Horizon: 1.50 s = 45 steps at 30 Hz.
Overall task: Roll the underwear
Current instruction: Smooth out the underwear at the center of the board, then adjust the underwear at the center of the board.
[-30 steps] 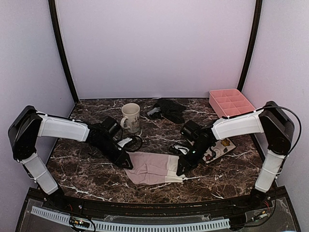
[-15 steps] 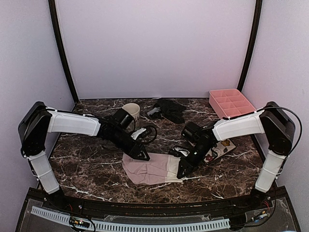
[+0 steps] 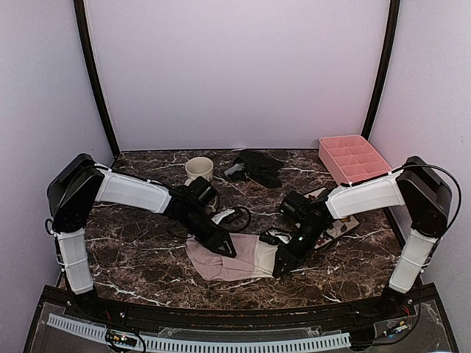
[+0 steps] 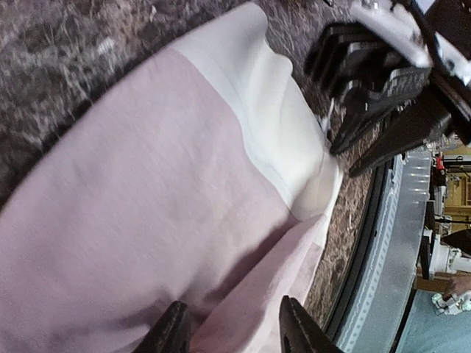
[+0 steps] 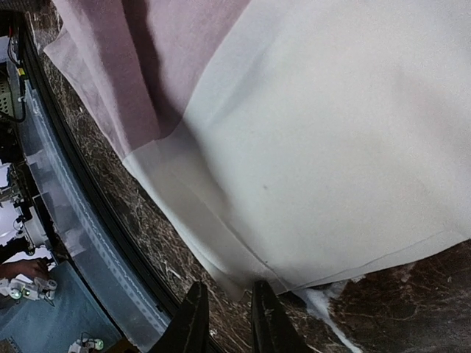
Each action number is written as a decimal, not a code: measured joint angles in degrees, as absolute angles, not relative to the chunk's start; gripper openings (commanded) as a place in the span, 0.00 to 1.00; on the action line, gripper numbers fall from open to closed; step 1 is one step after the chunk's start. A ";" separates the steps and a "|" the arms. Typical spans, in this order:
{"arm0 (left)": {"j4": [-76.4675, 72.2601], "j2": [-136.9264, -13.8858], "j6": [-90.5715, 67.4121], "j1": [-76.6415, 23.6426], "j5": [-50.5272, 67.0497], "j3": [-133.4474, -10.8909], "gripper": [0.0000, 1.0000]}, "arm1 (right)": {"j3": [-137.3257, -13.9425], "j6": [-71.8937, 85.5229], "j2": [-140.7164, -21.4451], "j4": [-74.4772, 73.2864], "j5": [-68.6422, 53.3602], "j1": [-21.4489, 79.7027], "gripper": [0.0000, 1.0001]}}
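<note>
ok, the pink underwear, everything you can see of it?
The pink underwear is soft thin cloth, pale pink with a white hemmed panel at its right end. It lies flat on the marble table near the front edge, creased in the pink part. The left gripper is over its middle, fingers astride the crease; the right gripper is at the white corner, grip unclear.

In the top view, the plate [image 3: 344,223] at right lies mostly under the right arm [image 3: 364,197]. Both wrist views cut off the pink and white garment [image 4: 147,206] at their edges. The left gripper [image 4: 232,332] and right gripper [image 5: 227,320] run off the bottom edge, so their hold is unclear.
</note>
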<state>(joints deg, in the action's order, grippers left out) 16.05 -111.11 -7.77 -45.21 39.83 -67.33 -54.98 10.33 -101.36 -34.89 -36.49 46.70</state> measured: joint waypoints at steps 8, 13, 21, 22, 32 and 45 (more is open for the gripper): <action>18.41 -101.36 -7.09 -48.84 43.09 -58.59 0.38 | -54.72 10.39 -99.98 -34.76 -36.23 46.74 0.23; 20.36 -97.06 -6.46 -50.35 43.20 -55.29 0.38 | -54.92 10.35 -99.04 -36.01 -35.53 46.74 0.24; 22.28 -93.19 -5.45 -50.54 39.90 -54.48 0.37 | -57.71 11.03 -97.91 -35.64 -34.11 46.72 0.19; 21.85 -92.20 -5.89 -50.54 38.96 -54.48 0.37 | -57.91 11.35 -97.93 -35.42 -34.04 46.72 0.18; 17.56 -98.56 -8.82 -50.54 30.17 -58.89 0.31 | -59.46 13.61 -101.43 -31.59 -34.09 46.85 0.11; 21.45 -100.47 -6.02 -55.13 26.57 -54.85 0.27 | -55.44 11.84 -102.72 -30.76 -34.04 47.24 0.10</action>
<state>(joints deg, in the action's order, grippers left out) 21.45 -100.47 -6.02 -55.13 26.57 -54.85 -55.44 11.84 -102.72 -30.76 -34.04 47.24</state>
